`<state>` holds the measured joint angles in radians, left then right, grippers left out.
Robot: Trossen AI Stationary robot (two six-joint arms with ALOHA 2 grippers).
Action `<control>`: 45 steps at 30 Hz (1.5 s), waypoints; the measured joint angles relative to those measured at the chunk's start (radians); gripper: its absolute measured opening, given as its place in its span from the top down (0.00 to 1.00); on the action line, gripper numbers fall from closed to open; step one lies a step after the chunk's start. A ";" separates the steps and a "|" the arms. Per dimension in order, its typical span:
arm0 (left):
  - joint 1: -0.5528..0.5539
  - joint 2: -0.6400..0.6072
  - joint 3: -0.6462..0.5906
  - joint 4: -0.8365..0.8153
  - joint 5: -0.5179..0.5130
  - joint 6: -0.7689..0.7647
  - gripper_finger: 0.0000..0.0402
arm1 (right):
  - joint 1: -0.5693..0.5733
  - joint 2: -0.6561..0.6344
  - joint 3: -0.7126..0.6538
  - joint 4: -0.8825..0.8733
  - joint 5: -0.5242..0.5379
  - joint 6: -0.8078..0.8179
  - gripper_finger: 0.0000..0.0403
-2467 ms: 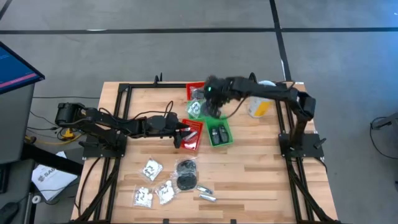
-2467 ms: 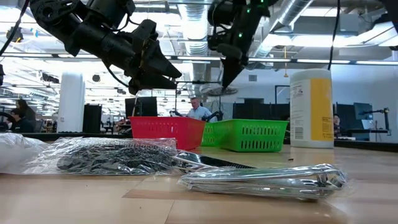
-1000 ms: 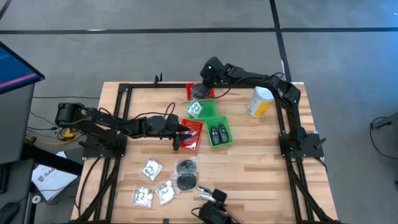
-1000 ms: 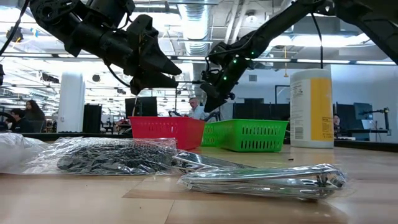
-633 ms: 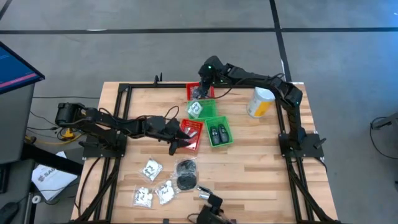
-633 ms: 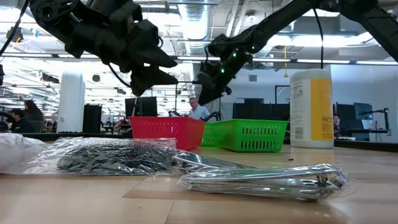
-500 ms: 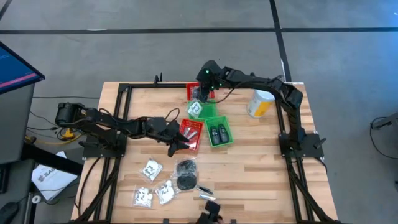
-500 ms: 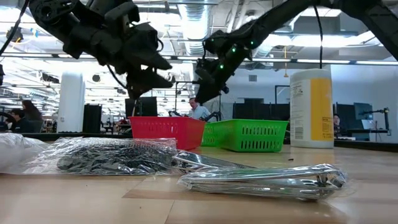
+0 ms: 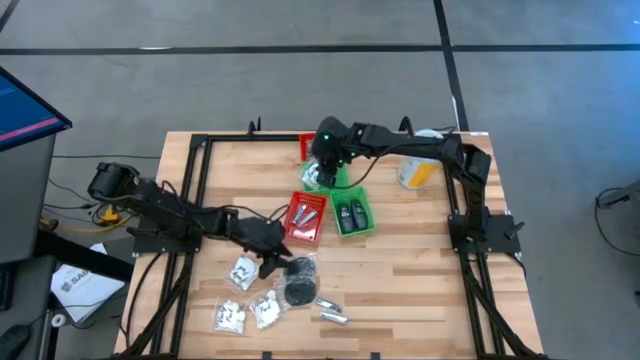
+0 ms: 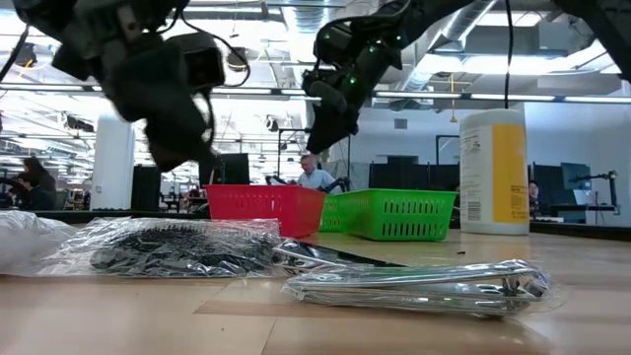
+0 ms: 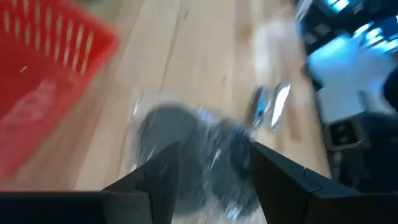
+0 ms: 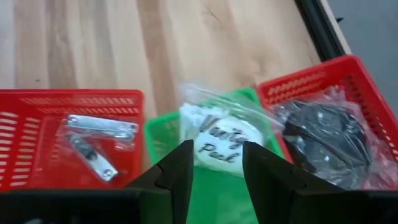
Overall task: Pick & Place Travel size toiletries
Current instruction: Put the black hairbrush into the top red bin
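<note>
The toiletries lie near the table's front edge: black discs in clear packets (image 9: pixel 298 280), white-filled clear packets (image 9: pixel 243 271) and silvery sachets (image 9: pixel 331 311). My left gripper (image 9: pixel 272 262) hangs open just left of the disc packets (image 11: pixel 186 155), its fingers apart above them. My right gripper (image 9: pixel 322 165) is open above a white-filled packet (image 12: pixel 217 138) that lies in the far green basket (image 9: pixel 322 178). Nothing is between either pair of fingers.
Two red and two green mesh baskets stand mid-table: the near red one (image 9: pixel 307 216) holds silvery sachets, the near green one (image 9: pixel 350 213) dark pieces, the far red one (image 12: pixel 329 134) black discs. A yellow canister (image 9: pixel 415 168) stands at the far right.
My left gripper has swung from above the near red basket toward the table's near edge and down to the black disc packets, tipping its fingers further down. My right gripper has drawn back from the far red basket toward the near edge, over the far green basket.
</note>
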<state>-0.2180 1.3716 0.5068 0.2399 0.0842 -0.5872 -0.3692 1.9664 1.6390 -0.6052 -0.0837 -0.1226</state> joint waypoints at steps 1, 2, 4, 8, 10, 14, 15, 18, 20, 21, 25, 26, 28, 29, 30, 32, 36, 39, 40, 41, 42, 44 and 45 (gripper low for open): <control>-0.013 0.000 0.000 -0.027 -0.016 -0.015 0.55 | 0.008 -0.002 0.000 0.000 0.000 0.000 0.68; -0.026 0.000 0.000 -0.053 -0.028 -0.028 0.55 | 0.015 -0.002 0.000 0.000 0.001 0.000 0.68; -0.043 0.000 0.000 -0.092 -0.031 -0.058 0.55 | 0.027 -0.002 0.000 0.000 0.002 -0.001 0.68; -0.081 0.000 0.000 -0.112 -0.031 -0.114 0.55 | 0.043 -0.002 0.000 0.003 0.002 -0.008 0.68; -0.100 0.000 0.000 -0.114 -0.030 -0.138 0.55 | 0.047 -0.002 0.000 0.003 0.002 -0.008 0.68; -0.133 0.000 0.000 -0.150 -0.041 -0.200 0.55 | 0.049 -0.002 0.000 0.003 0.002 -0.008 0.69; -0.139 0.000 0.000 -0.163 -0.050 -0.213 0.55 | 0.049 -0.002 0.000 0.003 0.002 -0.008 0.69; -0.156 0.000 -0.003 -0.170 -0.060 -0.248 0.55 | 0.049 -0.002 0.000 0.003 0.002 -0.008 0.69; -0.165 0.000 -0.013 -0.168 -0.066 -0.274 0.55 | 0.049 -0.002 0.000 0.003 0.002 -0.008 0.69; -0.169 0.000 -0.022 -0.168 -0.069 -0.292 0.55 | 0.049 -0.002 0.000 0.003 0.002 -0.008 0.69; -0.182 0.000 -0.059 -0.165 -0.078 -0.357 0.55 | 0.049 -0.002 0.000 0.003 0.002 -0.009 0.69; -0.184 0.000 -0.065 -0.148 -0.078 -0.361 0.55 | 0.049 -0.002 0.000 0.003 0.002 -0.010 0.69; -0.188 0.000 -0.074 -0.085 -0.078 -0.361 0.56 | 0.049 -0.001 0.000 0.003 0.002 -0.016 0.69; -0.189 0.000 -0.079 -0.049 -0.078 -0.361 0.57 | 0.049 -0.001 0.000 0.003 0.002 -0.016 0.69; -0.189 0.000 -0.083 -0.035 -0.078 -0.361 0.58 | 0.049 -0.001 0.000 0.003 0.002 -0.016 0.69; -0.189 0.006 -0.088 -0.037 -0.078 -0.361 0.60 | 0.049 -0.001 0.000 0.003 0.002 -0.016 0.69; -0.189 0.035 -0.096 -0.036 -0.083 -0.372 0.64 | 0.048 -0.001 0.000 0.002 0.002 -0.017 0.69; -0.189 0.092 -0.097 0.026 -0.079 -0.386 0.66 | 0.049 -0.001 0.000 -0.004 0.002 -0.019 0.69; -0.189 0.114 -0.097 0.052 -0.075 -0.387 0.67 | 0.048 -0.001 0.000 -0.006 0.002 -0.019 0.69; -0.189 0.136 -0.097 0.077 -0.066 -0.387 0.67 | 0.048 0.000 0.000 -0.006 0.002 -0.019 0.69; -0.188 0.156 -0.097 0.104 -0.057 -0.387 0.68 | 0.048 0.000 0.000 -0.007 0.002 -0.019 0.69; -0.188 0.181 -0.094 0.140 -0.046 -0.387 0.68 | 0.048 0.000 0.000 -0.007 0.002 -0.019 0.69; -0.188 0.188 -0.094 0.148 -0.042 -0.386 0.69 | 0.048 0.000 0.000 -0.008 0.002 -0.019 0.69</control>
<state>-0.4061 1.5600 0.4126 0.3879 0.0419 -0.9734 -0.3209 1.9659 1.6394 -0.6128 -0.0818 -0.1417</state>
